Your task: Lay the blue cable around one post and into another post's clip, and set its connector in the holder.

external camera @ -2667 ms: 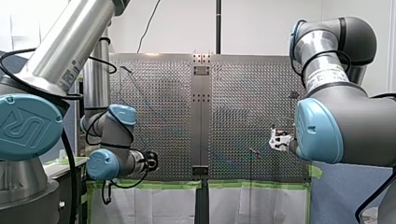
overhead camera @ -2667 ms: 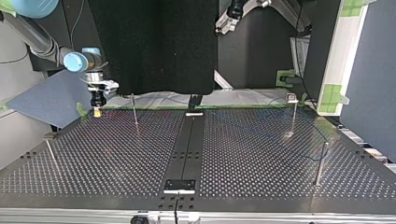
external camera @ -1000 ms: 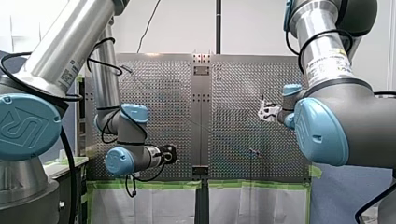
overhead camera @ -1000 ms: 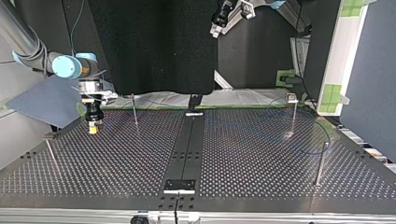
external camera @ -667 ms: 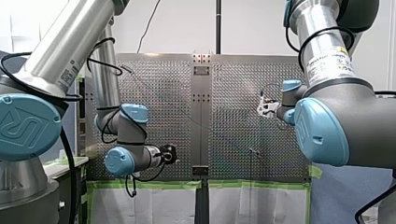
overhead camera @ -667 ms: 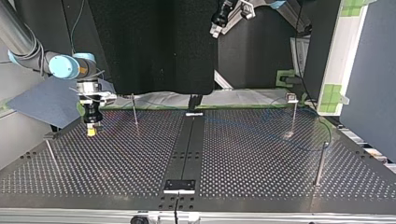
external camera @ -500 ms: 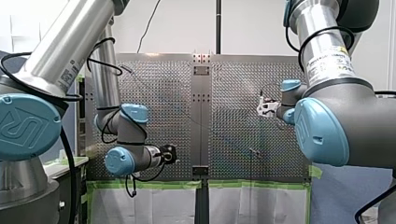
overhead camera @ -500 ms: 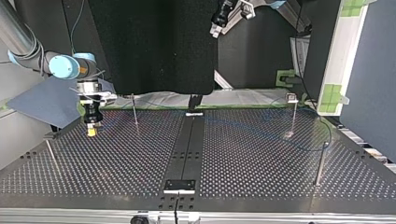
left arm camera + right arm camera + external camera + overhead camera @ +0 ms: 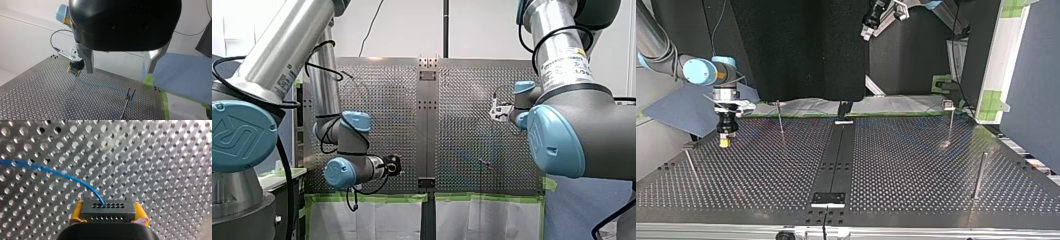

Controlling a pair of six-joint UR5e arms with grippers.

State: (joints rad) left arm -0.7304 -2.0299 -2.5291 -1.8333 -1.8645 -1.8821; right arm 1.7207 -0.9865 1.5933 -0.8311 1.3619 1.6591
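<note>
Closest to us, our right jaws pinch the black connector (image 9: 108,208) between their yellow pads (image 9: 75,214), and its rows of small holes face us. The blue cable (image 9: 62,173) leaves the connector's top and bends away over the perforated counter (image 9: 162,157).

Our left jaws stand spread, their metal fingers (image 9: 88,60) well apart with nothing between them, raised well above the counter. Ahead of them a thin post (image 9: 125,107) carries a clip at its head. The cable runs from that clip across the counter to our right jaws, farther off.

In the top view our right jaws hang low over the counter at the left of the frame. Our left jaws sit high at the upper middle.
</note>
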